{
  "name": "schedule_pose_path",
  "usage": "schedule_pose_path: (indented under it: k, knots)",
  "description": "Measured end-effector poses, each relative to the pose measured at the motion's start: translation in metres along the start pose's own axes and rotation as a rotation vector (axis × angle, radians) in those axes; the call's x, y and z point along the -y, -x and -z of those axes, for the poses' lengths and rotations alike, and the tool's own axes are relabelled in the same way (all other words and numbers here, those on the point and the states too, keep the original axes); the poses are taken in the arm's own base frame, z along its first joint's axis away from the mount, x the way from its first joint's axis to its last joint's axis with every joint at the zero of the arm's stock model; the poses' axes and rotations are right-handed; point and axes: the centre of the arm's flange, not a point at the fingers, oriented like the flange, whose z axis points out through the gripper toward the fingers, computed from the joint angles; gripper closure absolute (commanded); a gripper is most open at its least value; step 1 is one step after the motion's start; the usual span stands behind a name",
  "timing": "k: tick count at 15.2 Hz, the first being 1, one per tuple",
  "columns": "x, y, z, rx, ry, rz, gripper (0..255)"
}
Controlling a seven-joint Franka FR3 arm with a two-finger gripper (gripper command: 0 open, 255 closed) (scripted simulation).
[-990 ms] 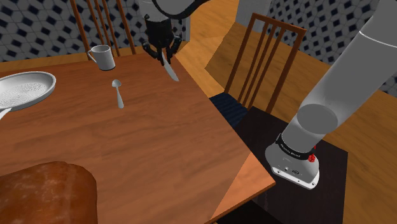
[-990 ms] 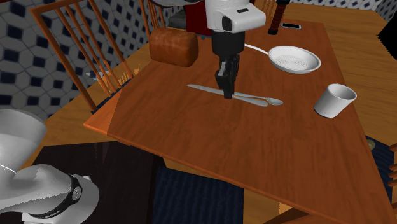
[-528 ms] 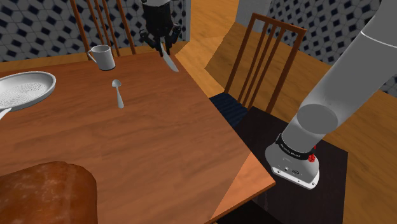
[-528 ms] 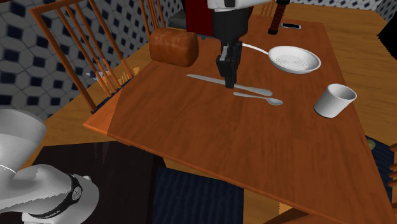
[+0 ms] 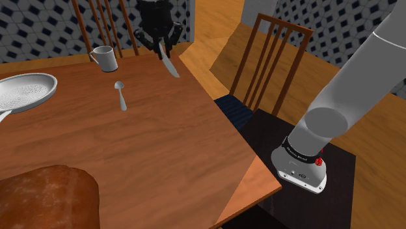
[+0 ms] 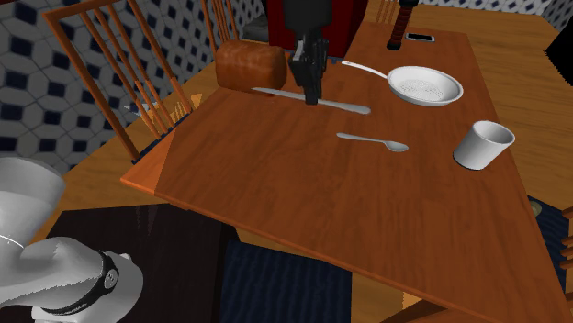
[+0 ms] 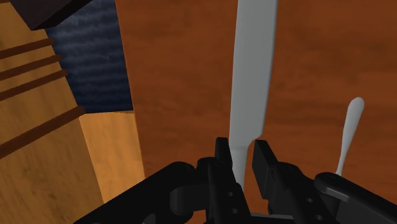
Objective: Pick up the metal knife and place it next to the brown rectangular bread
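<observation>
A grey metal knife point(image 5: 170, 65) hangs in the air above the wooden table point(image 5: 162, 149), clasped near its middle by my black gripper point(image 5: 159, 44), which is shut on it. In the second exterior view the knife point(image 6: 344, 106) lies level in the gripper point(image 6: 312, 94), just to the right of the brown rectangular bread point(image 6: 251, 66). Along the gripper point(image 7: 242, 159), the long blade point(image 7: 254, 70) points away from the fingers. The bread point(image 5: 45, 198) sits at the near left corner in the shoulder view.
A spoon point(image 6: 372, 141), a white mug point(image 6: 484, 145) and a white long-handled dish point(image 6: 424, 85) are on the table. A dark bottle point(image 6: 397, 27) and a phone point(image 6: 421, 38) stand at the far end. Wooden chairs point(image 5: 270, 58) line the table's edges.
The gripper has lifted the knife off the table and carried it away from the spoon, toward the bread. The spoon, mug and dish have stayed put.
</observation>
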Motion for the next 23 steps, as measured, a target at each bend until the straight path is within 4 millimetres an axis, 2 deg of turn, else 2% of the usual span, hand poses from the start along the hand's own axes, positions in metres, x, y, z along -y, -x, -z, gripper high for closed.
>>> schedule_pose_path:
  k: [8,11,13,15,17,23]
  knots:
    - [0.041,0.090,0.025,0.000,0.000,0.000,255]
    - [0.062,0.124,0.037,0.000,0.000,0.000,255]
    - [0.071,0.146,0.034,0.000,0.000,0.002,255]
    - [0.084,0.169,0.044,0.001,0.000,0.001,255]
    - [0.089,0.182,0.043,0.000,0.000,0.000,255]
    - [0.093,0.193,0.016,0.001,0.001,-0.001,255]
